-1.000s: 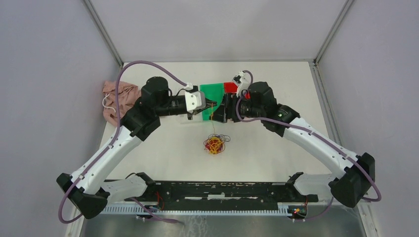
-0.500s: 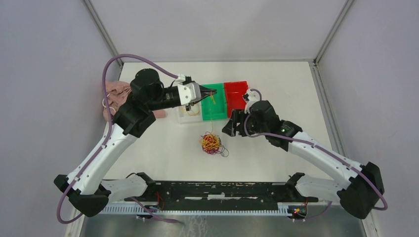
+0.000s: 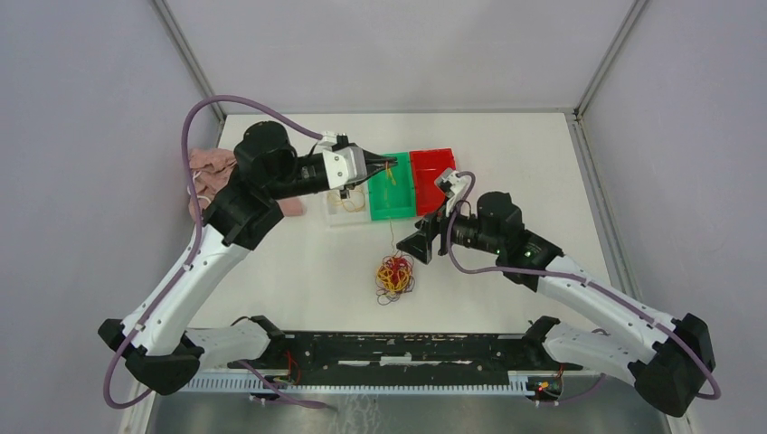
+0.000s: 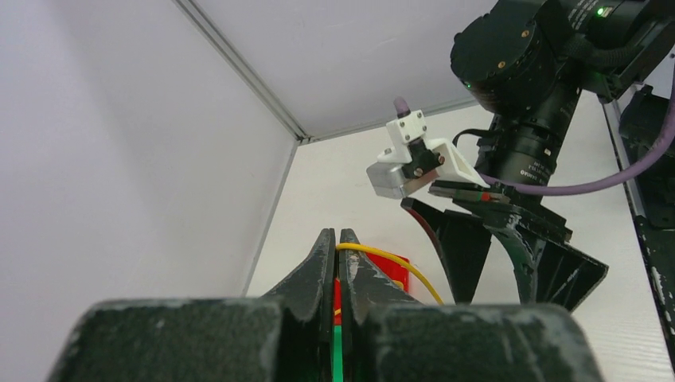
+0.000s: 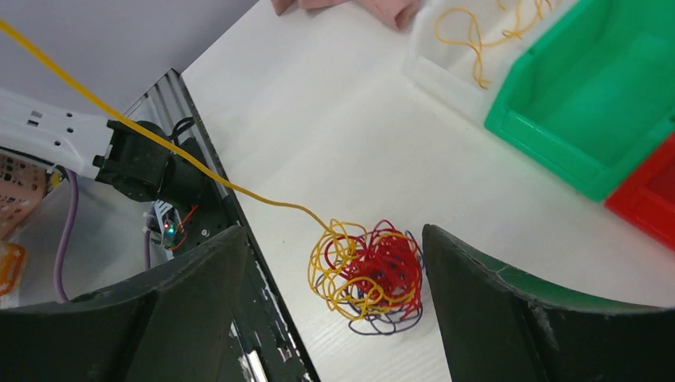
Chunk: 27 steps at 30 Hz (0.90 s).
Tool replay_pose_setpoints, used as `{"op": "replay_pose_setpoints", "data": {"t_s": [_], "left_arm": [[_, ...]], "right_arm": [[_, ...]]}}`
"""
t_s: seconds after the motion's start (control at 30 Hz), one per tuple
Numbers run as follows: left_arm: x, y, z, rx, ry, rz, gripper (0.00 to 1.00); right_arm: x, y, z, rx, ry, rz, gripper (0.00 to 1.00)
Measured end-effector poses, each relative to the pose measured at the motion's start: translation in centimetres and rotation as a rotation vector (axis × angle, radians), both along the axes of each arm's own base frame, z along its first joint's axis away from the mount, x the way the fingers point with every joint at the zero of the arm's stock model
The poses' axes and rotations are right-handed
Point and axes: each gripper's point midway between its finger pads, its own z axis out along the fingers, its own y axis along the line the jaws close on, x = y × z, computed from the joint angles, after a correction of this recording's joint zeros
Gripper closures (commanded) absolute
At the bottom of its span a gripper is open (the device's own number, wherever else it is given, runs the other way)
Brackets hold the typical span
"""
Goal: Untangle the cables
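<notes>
Black left gripper [image 4: 337,243] pinches one thin yellow cable strand [image 4: 396,265] above the green plastic bin [image 3: 392,197]; the strand runs down to the tangled ball of yellow, red and dark cables [image 3: 394,274] on the white table [image 3: 298,262] (near centre); right gripper [image 5: 330,239] is spread wide, hovering near the ball, not touching.

Top camera looks down from behind; right wrist closely overlooks the same cables [image 3: 394,272].

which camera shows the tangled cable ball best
Right wrist: the cable ball sits large, framed by the open right gripper, yellow, red and dark loops distinct. Top external shows it small; left wrist shows only one yellow strand pinched by the shut left gripper.
</notes>
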Motion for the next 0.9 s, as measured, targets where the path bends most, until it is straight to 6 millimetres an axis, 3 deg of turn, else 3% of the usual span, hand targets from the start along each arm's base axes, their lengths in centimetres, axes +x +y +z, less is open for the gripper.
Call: {"op": "replay_pose_setpoints", "data": {"t_s": [0.1, 0.2, 0.37, 0.53, 0.63, 0.9], "left_arm": [[0.0, 0.0, 0.8, -0.009, -0.012, 0.001, 0.97], [0.1, -0.1, 1.6, -0.019, -0.024, 0.002, 0.97], [0.3, -0.4, 2.5, -0.029, -0.037, 0.001, 0.97], [0.3, -0.4, 3.6, -0.043, -0.054, 0.0, 0.97], [0.2, -0.3, 5.4, -0.066, -0.085, 0.002, 0.97], [-0.3, 0.7, 11.2, -0.174, -0.216, 0.034, 0.97]], "right_arm": [[0.0, 1.5, 0.6, 0.01, -0.041, 0.062, 0.06], [-0.1, 2.9, 0.5, 0.011, -0.064, 0.107, 0.08], [-0.3, 5.5, -0.3, -0.006, -0.088, 0.15, 0.25], [1.1, 7.1, -2.7, -0.037, -0.058, 0.098, 0.39], [2.2, 7.7, -4.2, -0.046, -0.019, 0.042, 0.42], [4.2, 8.0, -5.9, 0.009, 0.054, -0.096, 0.48]]}}
